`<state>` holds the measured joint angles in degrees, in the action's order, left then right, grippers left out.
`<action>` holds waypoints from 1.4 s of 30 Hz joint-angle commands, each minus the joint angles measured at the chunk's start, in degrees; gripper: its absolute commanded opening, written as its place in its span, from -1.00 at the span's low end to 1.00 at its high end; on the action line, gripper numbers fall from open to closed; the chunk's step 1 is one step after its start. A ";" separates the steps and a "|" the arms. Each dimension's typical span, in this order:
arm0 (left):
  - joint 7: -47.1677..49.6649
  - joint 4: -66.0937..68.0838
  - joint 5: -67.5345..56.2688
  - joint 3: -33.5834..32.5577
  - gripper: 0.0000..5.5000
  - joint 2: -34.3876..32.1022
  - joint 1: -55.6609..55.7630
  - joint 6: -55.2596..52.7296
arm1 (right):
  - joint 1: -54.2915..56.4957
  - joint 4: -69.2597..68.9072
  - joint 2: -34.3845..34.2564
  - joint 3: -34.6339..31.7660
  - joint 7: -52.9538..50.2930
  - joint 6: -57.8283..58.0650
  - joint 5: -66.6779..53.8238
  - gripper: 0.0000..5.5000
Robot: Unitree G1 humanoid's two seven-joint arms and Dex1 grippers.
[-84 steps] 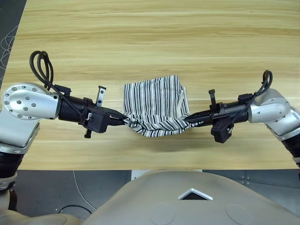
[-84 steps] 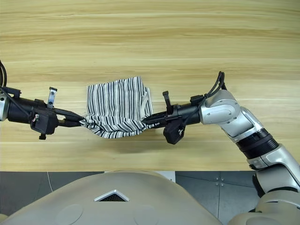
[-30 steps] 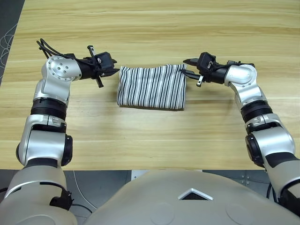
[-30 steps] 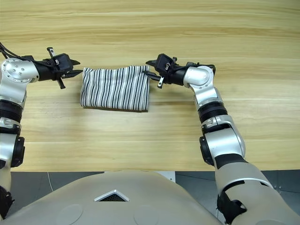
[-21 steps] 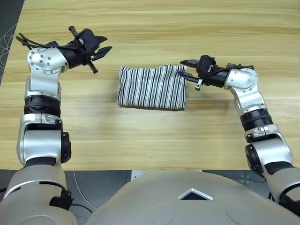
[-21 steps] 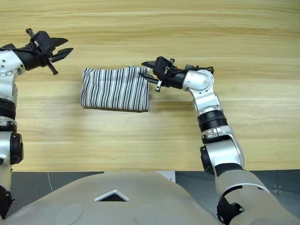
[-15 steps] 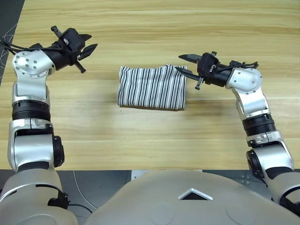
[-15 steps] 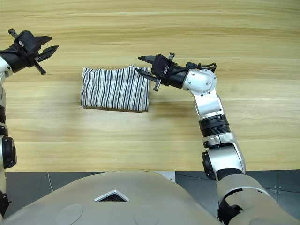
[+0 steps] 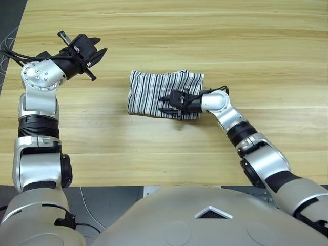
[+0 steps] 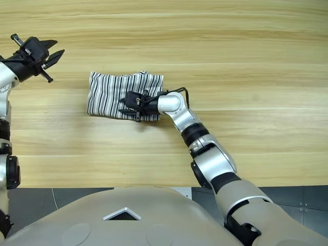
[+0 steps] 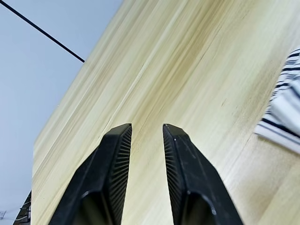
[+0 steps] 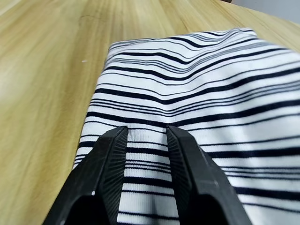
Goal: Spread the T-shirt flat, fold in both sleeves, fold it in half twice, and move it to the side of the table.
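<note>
Fingers of the left gripper (image 9: 102,45) stand parted, holding nothing, above the table (image 9: 215,41); the folded striped T-shirt (image 9: 148,87) lies well to its right. The right gripper (image 9: 161,104) rests released on the T-shirt's near edge, fabric beneath its fingers.

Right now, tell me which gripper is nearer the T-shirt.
Right. The right gripper is over the near edge of the T-shirt; the left gripper is clear of it, off to its left above the table.

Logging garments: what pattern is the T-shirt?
T-shirt: black and white stripes, clearest in the right wrist view.
</note>
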<state>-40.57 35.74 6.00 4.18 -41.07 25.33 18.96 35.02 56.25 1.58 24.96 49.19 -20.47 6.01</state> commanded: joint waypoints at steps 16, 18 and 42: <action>18.64 24.15 -16.06 -14.82 -0.55 22.14 7.83 0.66 | -9.10 18.88 42.78 -27.94 13.34 8.59 -13.29 -0.45; 20.95 26.97 -16.06 -15.73 -0.55 23.14 10.95 2.31 | -7.30 18.08 40.21 -31.91 9.40 5.26 -15.88 -0.45; 25.22 42.12 -15.02 -22.57 -0.55 40.48 27.11 -7.48 | -0.94 12.51 20.20 -49.74 -14.28 -26.11 -27.06 -0.45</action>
<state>-16.43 77.31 -9.05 -17.36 -0.25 50.93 11.92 34.20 67.19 23.53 -22.68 36.18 -45.88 -19.37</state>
